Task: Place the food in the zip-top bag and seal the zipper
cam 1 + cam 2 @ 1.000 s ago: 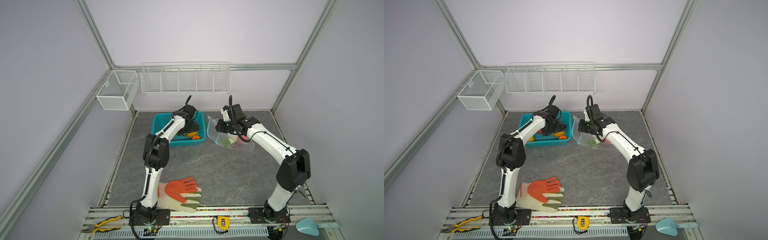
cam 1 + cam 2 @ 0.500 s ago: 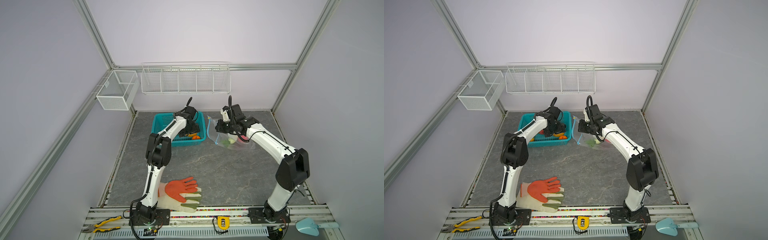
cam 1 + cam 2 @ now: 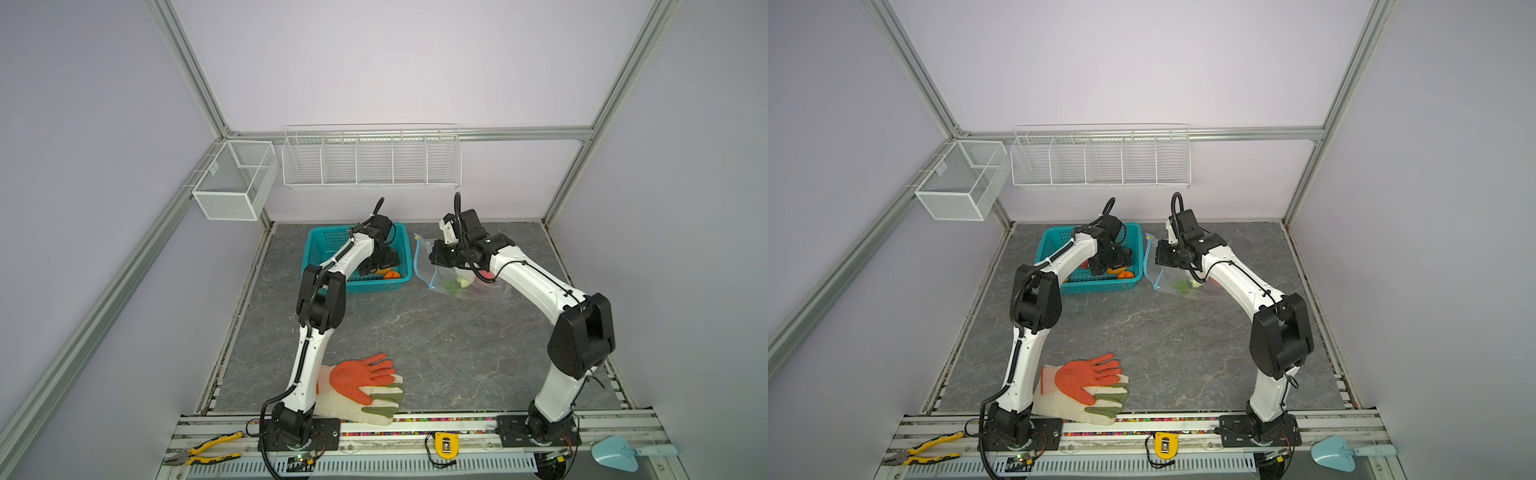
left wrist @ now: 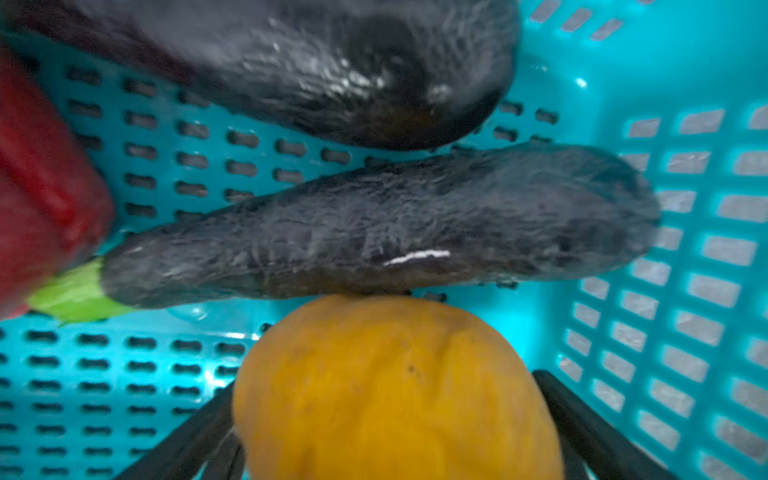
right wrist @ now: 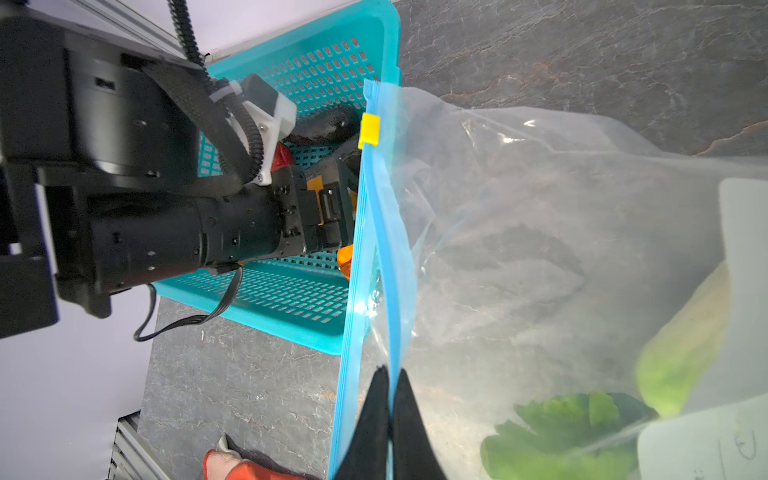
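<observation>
Two end effectors: left (image 4: 382, 384) released around food (image 4: 395, 419), right (image 5: 391, 374) clenched on zipper (image 5: 376, 208); label (image 5: 715, 449) illegible

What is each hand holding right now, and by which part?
The right hand is shut on the zip-top bag, pinching its blue zipper. The left hand holds nothing: open, straddling the yellow-orange fruit in the basket.

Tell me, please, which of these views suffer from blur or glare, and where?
Left wrist view: close-range blur softens the yellow fruit and the red pepper. Right wrist view: the zipper is crisp, but glare streaks the zip-top bag, hazing the green food. Both top views: sharp, evenly lit.
</observation>
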You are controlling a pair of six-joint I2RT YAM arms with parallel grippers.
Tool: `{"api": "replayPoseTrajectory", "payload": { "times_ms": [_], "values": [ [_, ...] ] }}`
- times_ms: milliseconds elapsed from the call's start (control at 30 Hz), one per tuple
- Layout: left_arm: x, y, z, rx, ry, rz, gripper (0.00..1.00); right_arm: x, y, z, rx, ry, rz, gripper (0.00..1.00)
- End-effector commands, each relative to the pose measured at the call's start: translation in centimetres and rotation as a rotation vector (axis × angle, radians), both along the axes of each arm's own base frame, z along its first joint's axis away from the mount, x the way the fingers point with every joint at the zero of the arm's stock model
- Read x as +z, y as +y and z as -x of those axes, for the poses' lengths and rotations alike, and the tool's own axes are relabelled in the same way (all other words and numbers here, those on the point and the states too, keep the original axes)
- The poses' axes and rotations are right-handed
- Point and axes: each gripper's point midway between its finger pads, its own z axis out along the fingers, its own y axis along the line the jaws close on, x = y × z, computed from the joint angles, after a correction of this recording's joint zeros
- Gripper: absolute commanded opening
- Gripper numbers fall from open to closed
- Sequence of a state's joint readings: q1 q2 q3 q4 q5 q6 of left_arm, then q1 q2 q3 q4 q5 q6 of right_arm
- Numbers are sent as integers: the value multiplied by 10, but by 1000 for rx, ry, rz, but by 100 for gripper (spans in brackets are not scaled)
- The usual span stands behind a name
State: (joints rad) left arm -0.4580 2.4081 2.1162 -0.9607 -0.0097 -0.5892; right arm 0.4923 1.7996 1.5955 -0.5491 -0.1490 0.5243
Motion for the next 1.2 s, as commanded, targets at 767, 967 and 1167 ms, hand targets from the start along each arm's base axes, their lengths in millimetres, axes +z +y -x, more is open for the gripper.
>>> {"api": "replayPoseTrajectory", "payload": {
  "times_ms": [767,967,1167],
  "values": [
    [15,5,-8,8,-24,-8,73,11,4,-8,3,-21,-22,6],
    [22,5,-7,10,-30,3,71,12,4,-7,5,-24,-24,7],
    [30,5,-5,19,-45,20,69,12,5,-9,1,-27,-28,7]
  ]
}}
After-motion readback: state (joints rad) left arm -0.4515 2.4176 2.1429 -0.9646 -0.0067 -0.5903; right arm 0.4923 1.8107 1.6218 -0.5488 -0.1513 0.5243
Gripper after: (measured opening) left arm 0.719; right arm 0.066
